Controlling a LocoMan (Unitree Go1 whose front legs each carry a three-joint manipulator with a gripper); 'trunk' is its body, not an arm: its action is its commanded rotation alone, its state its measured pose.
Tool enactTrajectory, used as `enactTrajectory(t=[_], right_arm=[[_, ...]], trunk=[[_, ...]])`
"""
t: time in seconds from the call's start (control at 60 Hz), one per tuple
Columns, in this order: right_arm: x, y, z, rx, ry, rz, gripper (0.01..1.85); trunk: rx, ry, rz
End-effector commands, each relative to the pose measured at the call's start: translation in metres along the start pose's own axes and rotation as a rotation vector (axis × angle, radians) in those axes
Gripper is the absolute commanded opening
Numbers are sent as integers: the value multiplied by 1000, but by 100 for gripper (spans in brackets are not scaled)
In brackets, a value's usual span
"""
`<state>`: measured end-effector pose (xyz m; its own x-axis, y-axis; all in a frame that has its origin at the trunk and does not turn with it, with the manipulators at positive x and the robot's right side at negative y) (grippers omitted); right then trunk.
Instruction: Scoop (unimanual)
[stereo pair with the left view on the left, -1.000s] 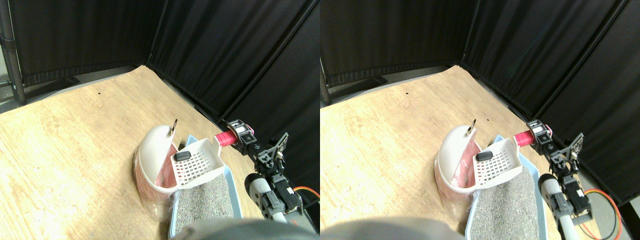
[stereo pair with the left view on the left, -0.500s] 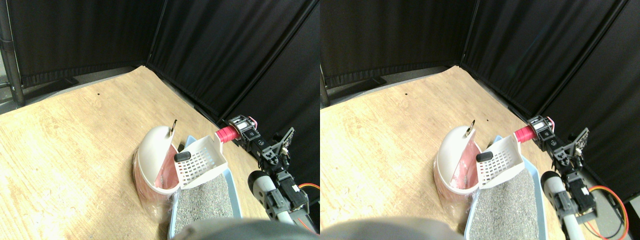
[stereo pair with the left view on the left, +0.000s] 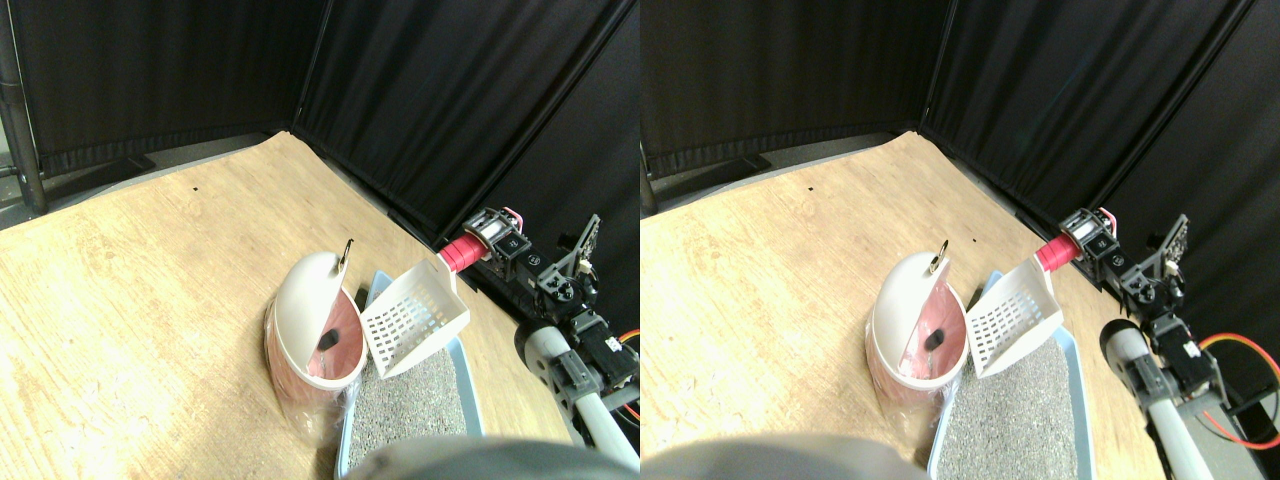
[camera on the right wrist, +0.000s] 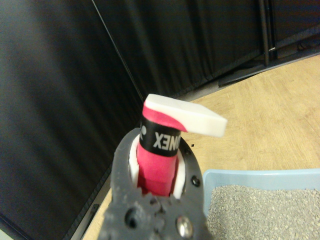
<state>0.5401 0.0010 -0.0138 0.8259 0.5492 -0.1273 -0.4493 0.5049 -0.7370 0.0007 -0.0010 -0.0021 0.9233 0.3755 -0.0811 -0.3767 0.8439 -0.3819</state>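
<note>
A white slotted scoop (stereo pair with the left view on the left: 415, 318) with a pink wrapped handle (stereo pair with the left view on the left: 460, 252) hangs tilted, its mouth tipped down against the open bin. My right gripper (stereo pair with the left view on the left: 490, 238) is shut on that handle. In the wrist view the pink handle (camera on the right wrist: 159, 160) sits clamped between the jaws, with the scoop's white edge (camera on the right wrist: 187, 116) beyond it. The scoop is empty. A dark lump (stereo pair with the left view on the left: 328, 340) lies inside the white lidded bin (stereo pair with the left view on the left: 300, 290), on its pink liner.
A light blue litter tray (stereo pair with the left view on the left: 468, 380) full of grey litter (stereo pair with the left view on the left: 410, 400) sits right of the bin, under the scoop. Black curtains (stereo pair with the left view on the left: 450, 100) wall off the back and right. A wooden floor (stereo pair with the left view on the left: 150, 260) spreads to the left. An orange cable (stereo pair with the left view on the left: 628, 340) trails by the arm.
The scoop has tipped steeply toward the bin, and the dark lump that rode on it now lies inside the bin. My arm has shifted right and rolled with the handle.
</note>
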Motion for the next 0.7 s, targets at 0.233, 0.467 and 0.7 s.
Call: enactTrajectory(t=[0.233,0.467,0.7], right_arm=[[2,0,8,10,-35,-27,12],[-1,-8,-2,130,-57,-87,32],[-14,-31,-24,332,8,-262,6]], trunk=[[-167,-8,-5],[-146,-5,-18],[-102,1,-54]])
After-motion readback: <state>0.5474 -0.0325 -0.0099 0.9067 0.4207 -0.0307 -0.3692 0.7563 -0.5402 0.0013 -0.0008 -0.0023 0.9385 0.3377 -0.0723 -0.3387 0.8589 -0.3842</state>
